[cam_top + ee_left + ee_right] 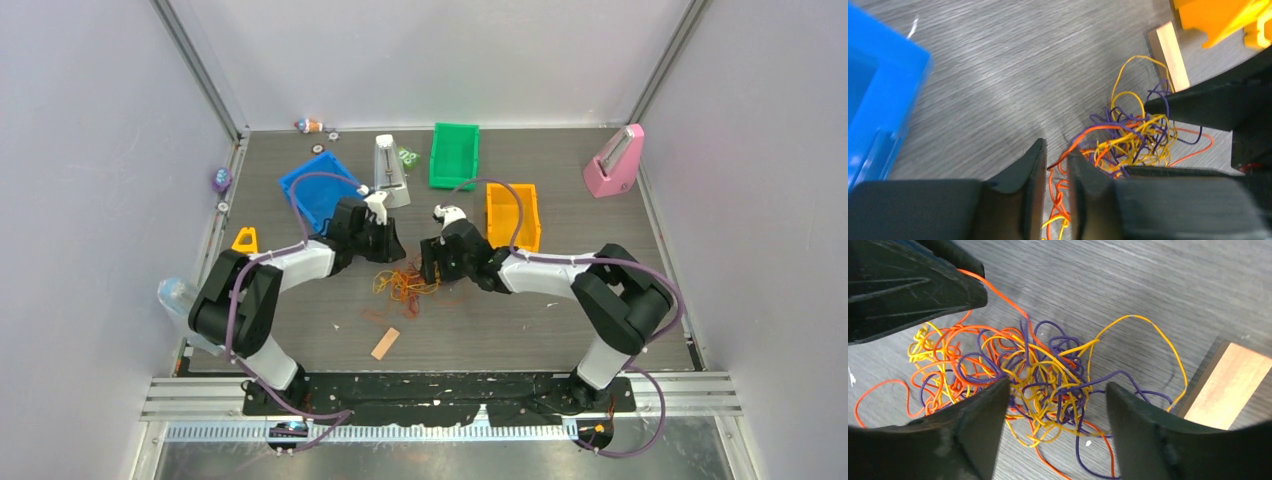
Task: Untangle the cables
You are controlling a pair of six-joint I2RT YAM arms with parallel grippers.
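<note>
Cables [405, 283] tangled mid-worktop [560, 330] | left gripper [1055, 150] narrowly parted, orange strand [1083, 134] running between; actual hold cannot tell | right gripper [1057, 390] spread wide over tangle

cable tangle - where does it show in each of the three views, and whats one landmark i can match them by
top external: cable tangle at mid-table.
left wrist: right of centre, just beyond the left fingers.
right wrist: fills the middle, above the right fingers.
shared landmark: the left fingers, upper left of the tangle from above, bottom of the left wrist view, top left in the right wrist view; both wrist views show an orange strand running to them.
</note>
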